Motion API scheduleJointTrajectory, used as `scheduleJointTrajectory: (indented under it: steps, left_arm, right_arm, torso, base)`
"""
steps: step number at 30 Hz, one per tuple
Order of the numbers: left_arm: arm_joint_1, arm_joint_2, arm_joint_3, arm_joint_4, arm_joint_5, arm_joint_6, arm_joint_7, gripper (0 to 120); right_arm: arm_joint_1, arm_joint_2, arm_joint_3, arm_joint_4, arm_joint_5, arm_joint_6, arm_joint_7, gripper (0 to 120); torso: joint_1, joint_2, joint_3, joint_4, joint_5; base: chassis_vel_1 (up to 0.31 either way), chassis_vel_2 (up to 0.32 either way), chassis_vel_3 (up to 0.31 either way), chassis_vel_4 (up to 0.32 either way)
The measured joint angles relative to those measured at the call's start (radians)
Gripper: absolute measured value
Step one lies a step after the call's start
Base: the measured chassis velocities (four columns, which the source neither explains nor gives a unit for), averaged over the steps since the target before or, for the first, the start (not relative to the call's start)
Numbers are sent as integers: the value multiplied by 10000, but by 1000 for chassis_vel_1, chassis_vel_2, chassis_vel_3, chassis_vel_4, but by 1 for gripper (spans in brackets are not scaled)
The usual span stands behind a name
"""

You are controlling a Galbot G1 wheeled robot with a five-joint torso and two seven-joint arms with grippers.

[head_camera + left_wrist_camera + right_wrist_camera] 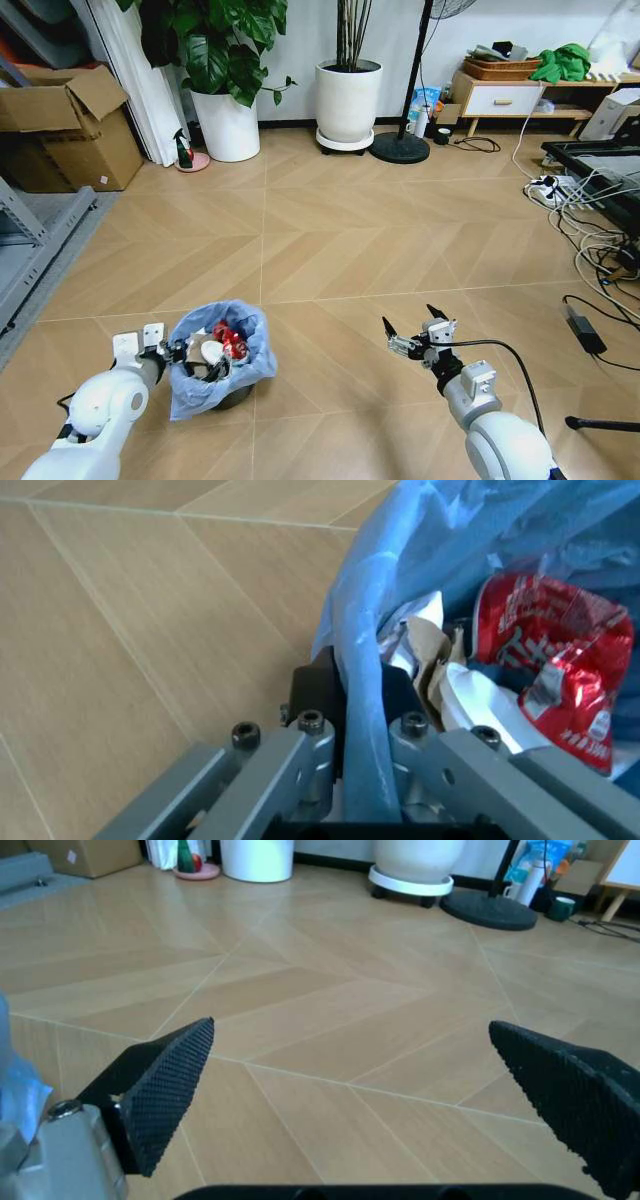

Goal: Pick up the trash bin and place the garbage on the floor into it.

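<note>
From the head camera I see the trash bin (222,360) on the floor (350,230) at lower left, its blue bag holding red and white garbage (224,343), with my left end effector (178,352) at its rim and my right end effector (410,328) hovering apart, released. My left wrist camera shows that end effector (358,705) clenched on the bin's bagged rim beside a crushed red wrapper (555,667). My right wrist camera shows its fingers (165,1087) spread wide over bare floor.

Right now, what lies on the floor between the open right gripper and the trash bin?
Nothing: in the head view the stretch of floor between the right gripper and the trash bin is bare.
</note>
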Motion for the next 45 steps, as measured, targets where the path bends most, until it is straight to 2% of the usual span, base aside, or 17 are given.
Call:
scheduleJointTrajectory:
  steps: [6, 18, 20, 21, 23, 24, 29, 30, 35, 36, 38, 41, 43, 45]
  left_arm:
    - [-181, -140, 10, 290, 47, -69, -12, 1]
    - [-207, -136, 51, 177, 43, -29, -169, 3]
    - [-192, -135, 51, 147, 44, -7, -265, 10]
    - [-192, -135, 51, 147, 44, -7, -265, 10]
    - [-187, -135, 58, 140, 44, 0, -321, 22]
    - [-187, -135, 58, 140, 44, 0, -321, 22]
    - [-187, -153, 118, 68, 39, 4, -400, 45]
    - [-187, -153, 118, 68, 39, 4, -400, 45]
    - [-260, -154, 139, -1, -84, -16, -538, 65]
    - [-260, -154, 139, -1, -84, -16, -538, 65]
    - [-329, -158, 133, -36, -198, -53, -606, 75]
    - [-418, -232, 104, -116, -244, -343, -618, 90]
    - [-424, -269, 94, -159, -252, -496, -615, 94]
    - [-387, -381, 61, -332, -265, -1040, -549, 99]
  right_arm:
    - [-60, 50, 19, 6, -4, 5, 1, 100]
    - [-25, 25, 73, 12, 12, 29, 0, 100]
    - [-16, 12, 88, -10, 17, 35, -4, 100]
    - [-16, 12, 88, -10, 17, 35, -4, 100]
    - [-10, 3, 98, -30, 19, 45, -7, 100]
    - [-10, 3, 98, -30, 19, 45, -7, 100]
    - [35, 3, 106, -112, 25, 69, -12, 100]
    - [35, 3, 106, -112, 25, 69, -12, 100]
    - [62, 15, 124, -133, 59, 71, -13, 100]
    - [62, 15, 124, -133, 59, 71, -13, 100]
    - [67, 17, 146, -133, 97, 71, -13, 100]
    - [98, 21, 212, -106, 169, 68, -4, 100]
    - [107, 27, 247, -76, 212, 48, 17, 100]
    - [110, 61, 363, 69, 377, -59, 183, 100]
  torso:
    - [0, 0, 0, -2, -2]
    - [0, 0, 0, -2, -2]
    - [0, 0, 0, -2, -1]
    - [0, 0, 0, -2, -1]
    - [0, 0, 0, -2, -2]
    - [0, 0, 0, -2, -2]
    - [0, 0, 0, -2, -1]
    - [0, 0, 0, -2, -1]
    - [0, 0, 0, -2, -2]
    - [0, 0, 0, -2, -2]
    - [0, 0, 0, -2, -1]
    - [0, 0, 0, -2, -1]
    - [0, 0, 0, -2, -1]
    - [0, 0, 1, -2, -2]
  base:
    - [0, 0, 0, 0]
    - [0, 0, 0, 0]
    - [0, 0, 0, 0]
    - [0, 0, 0, 0]
    - [0, 0, 0, 0]
    - [0, 0, 0, 0]
    - [0, 0, 0, 0]
    - [0, 0, 0, 0]
    - [0, 0, 0, 0]
    - [0, 0, 0, 0]
    - [0, 0, 0, 0]
    - [0, 0, 0, 0]
    - [0, 0, 0, 0]
    - [0, 0, 0, 0]
